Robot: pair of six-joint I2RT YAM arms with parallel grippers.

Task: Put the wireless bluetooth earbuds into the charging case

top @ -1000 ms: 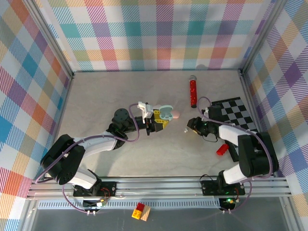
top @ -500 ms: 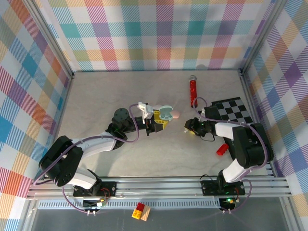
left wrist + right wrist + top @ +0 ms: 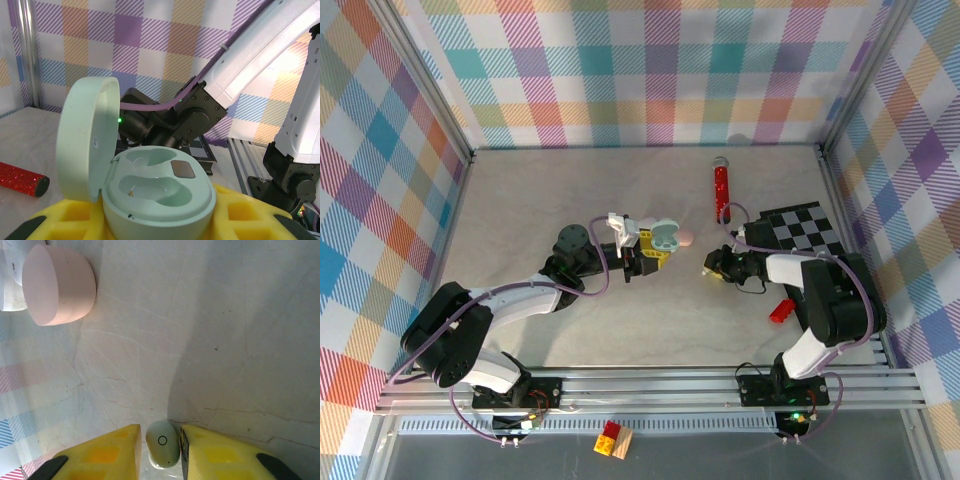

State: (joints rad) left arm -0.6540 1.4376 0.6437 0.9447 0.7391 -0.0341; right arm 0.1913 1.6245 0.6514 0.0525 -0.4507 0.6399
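Risks first. The earbud [image 3: 162, 444] is tiny, smooth & rounded. It lies on the desk [image 3: 200, 340] btw the yellow pads [image 3: 112, 452] of the right jaws. An off-centre squeeze could squirt it out fwd, & a weak pinch could drop it on the lift. The right jaws are drawn in close on both sides of it: one pad looks to touch, w/ a thin gap at the other. Can't tell if it's truly pinched.

Next risk is the carry to the charging case [image 3: 160, 195]. Its wells are small & shaped, so a bud arriving rotated prob won't seat & may bounce off the rim. The lid [image 3: 87, 140] stands upright at the hinge side; a bump could snap it shut or twist the case in the grip. The left jaws are closed on the charging case, w/ its base clamped btw their own pads [image 3: 245, 215], open side up. In the top view the 2 arm tips are near each other, so a knock btw them is poss. A pink case [image 3: 60, 285] sits close by & could get nudged or mistaken for the target.

Looks: the earbud is pale off-white w/ a faint green tint, oval, w/ a small dark ring on its face; no stem visible. The case is mint green & pebble-shaped, both wells empty, w/ a dark square patch [image 3: 182, 170] by the far well
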